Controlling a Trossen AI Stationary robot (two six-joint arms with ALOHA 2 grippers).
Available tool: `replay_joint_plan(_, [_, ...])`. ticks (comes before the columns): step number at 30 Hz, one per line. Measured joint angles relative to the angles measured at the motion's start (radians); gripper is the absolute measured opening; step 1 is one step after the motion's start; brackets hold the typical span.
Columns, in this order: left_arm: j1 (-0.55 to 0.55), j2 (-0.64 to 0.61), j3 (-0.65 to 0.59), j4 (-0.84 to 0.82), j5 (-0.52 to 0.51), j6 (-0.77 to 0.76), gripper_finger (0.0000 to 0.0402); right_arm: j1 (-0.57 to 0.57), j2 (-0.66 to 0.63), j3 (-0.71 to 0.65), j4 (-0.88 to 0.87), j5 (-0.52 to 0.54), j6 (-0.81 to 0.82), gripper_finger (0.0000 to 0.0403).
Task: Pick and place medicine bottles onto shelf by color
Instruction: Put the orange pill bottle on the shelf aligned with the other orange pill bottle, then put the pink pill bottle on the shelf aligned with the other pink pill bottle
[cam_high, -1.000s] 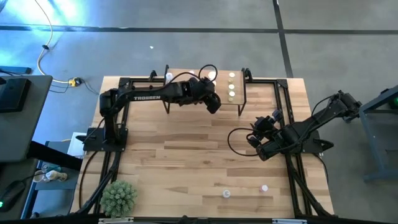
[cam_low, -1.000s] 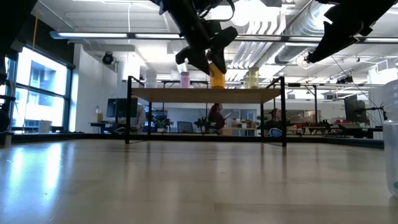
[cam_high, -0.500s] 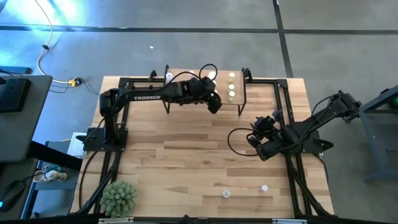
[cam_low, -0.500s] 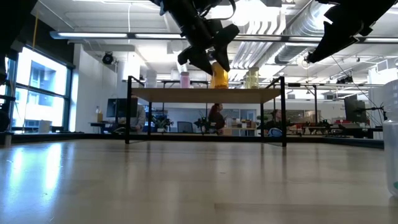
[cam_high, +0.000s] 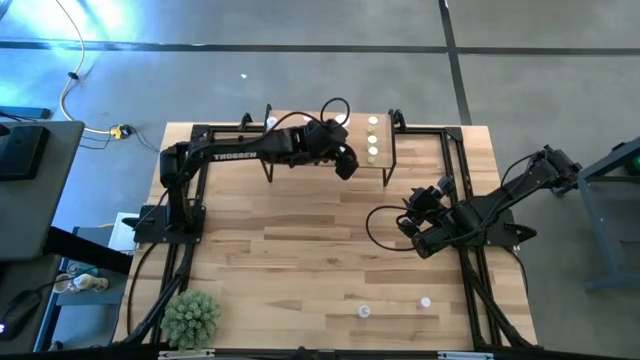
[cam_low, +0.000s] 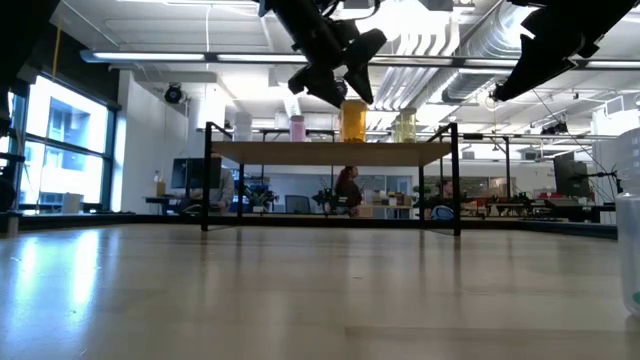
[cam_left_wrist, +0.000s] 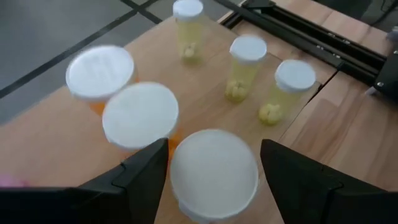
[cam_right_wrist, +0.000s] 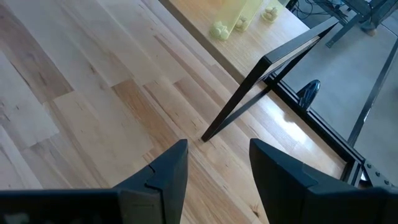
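Note:
The shelf (cam_high: 310, 118) stands at the table's far edge on thin black legs. It carries three yellowish bottles (cam_left_wrist: 245, 62), orange bottles (cam_left_wrist: 140, 115), a pink one (cam_low: 297, 128) and a whitish one (cam_low: 242, 125), all upright on their bases. My left gripper (cam_left_wrist: 213, 146) hangs open just above the nearest orange bottle (cam_low: 352, 120), its fingers flanking the white cap (cam_left_wrist: 214, 174) with a gap on each side. My right gripper (cam_right_wrist: 217, 155) waits open and empty over the table's right half. Two small bottles (cam_high: 364, 311) (cam_high: 425, 301) stand near the front edge.
A green spiky plant ball (cam_high: 190, 318) sits at the table's near left corner. Black frame rails (cam_high: 455, 170) run along the table's sides and back. Bare wood (cam_high: 300, 240) lies between the shelf and the front bottles.
My left gripper has let go of the orange bottle and risen a little above it. The bottle stays upright on the shelf where it was.

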Motion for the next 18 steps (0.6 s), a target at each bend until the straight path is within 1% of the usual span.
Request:
replay_joint_plan(4, [-0.006,0.000,0.020,-0.003,0.000,0.004,0.0244,0.000,0.000,0.000,0.000,0.000,0.000,0.0163])
replay_joint_plan(8, [-0.006,0.000,0.044,-0.058,-0.007,0.004,0.0244,0.000,0.000,0.000,0.000,0.000,0.000,0.0163])
replay_joint_plan(18, [-0.014,-0.007,0.046,-0.082,-0.018,0.022,0.0245,0.000,0.000,0.000,0.000,0.000,0.000,0.0163])
